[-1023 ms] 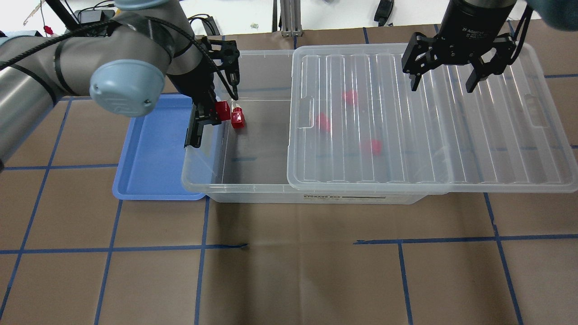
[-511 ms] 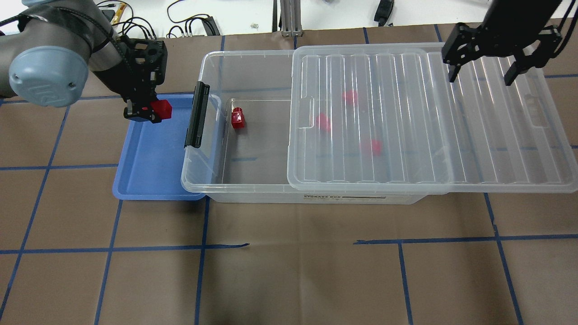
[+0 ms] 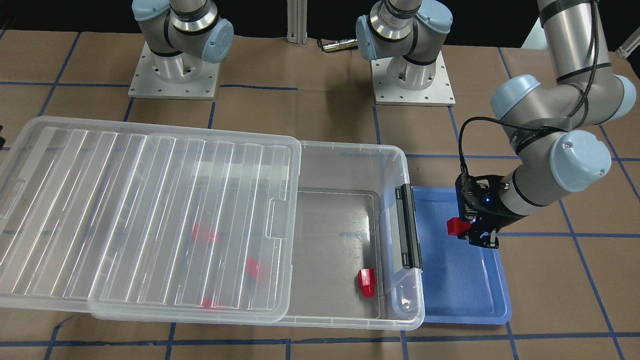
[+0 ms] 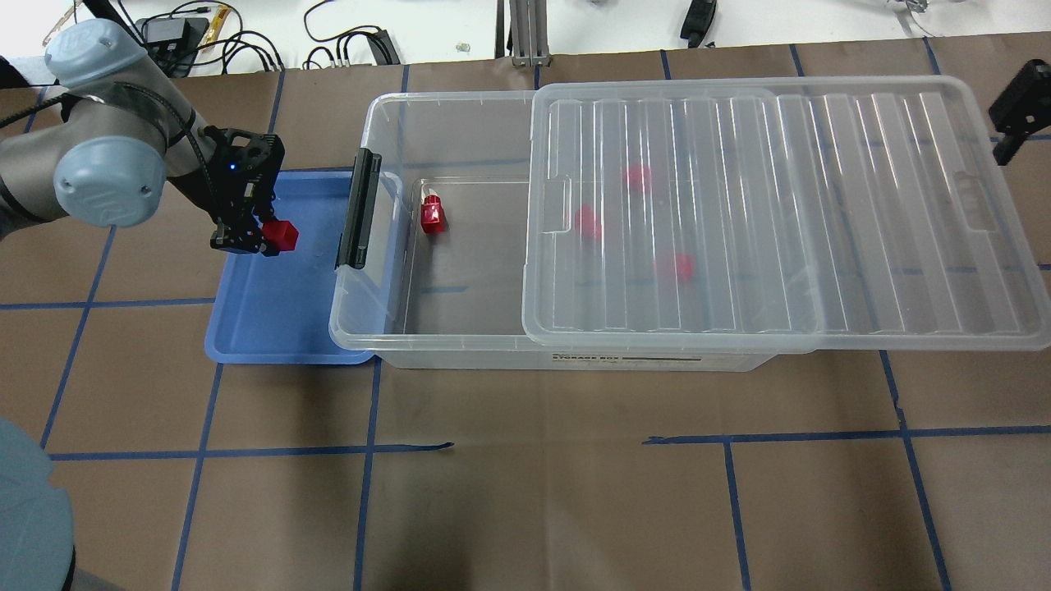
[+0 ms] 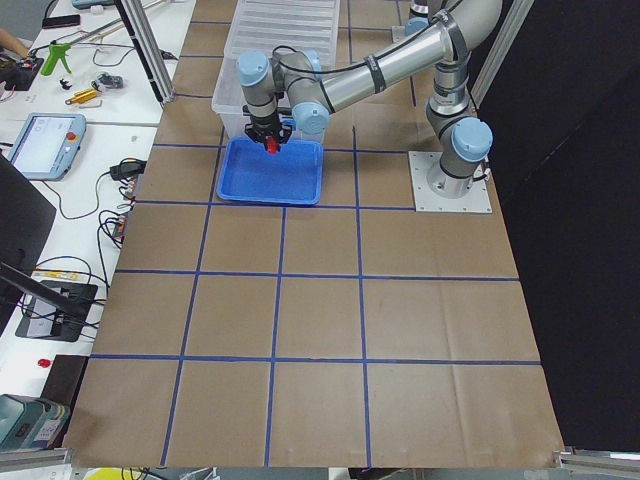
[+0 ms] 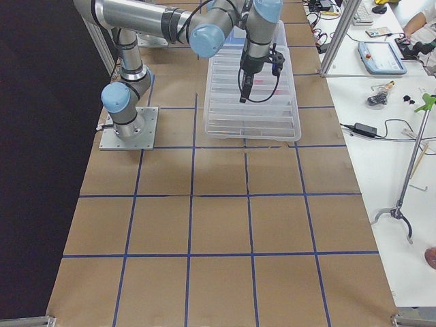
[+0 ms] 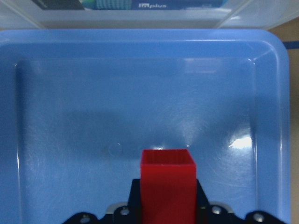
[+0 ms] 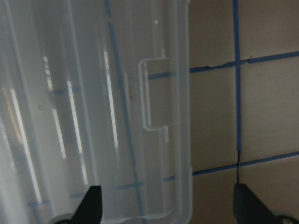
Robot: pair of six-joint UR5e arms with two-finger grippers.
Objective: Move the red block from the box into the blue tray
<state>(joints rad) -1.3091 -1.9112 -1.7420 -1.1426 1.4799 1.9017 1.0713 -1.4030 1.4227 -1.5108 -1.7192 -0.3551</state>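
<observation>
Since half a second ago: left gripper [image 4: 261, 238] carried red block [image 4: 282, 235] farther along over blue tray [image 4: 246, 332]; right gripper [image 4: 1016, 108] pulled off to frame edge | front: block pinched, box [image 3: 350, 145] latch [image 3: 407, 227] near its outer face | left wrist: open tray floor ahead, rim beyond | right wrist: jaws spread wide, holding nothing, over lid [image 8: 70, 93] corner

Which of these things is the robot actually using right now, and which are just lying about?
In use: left hand, red block it holds, blue tray beneath, box.
Lying about: spare block in the box, lid, cables past the table.
</observation>
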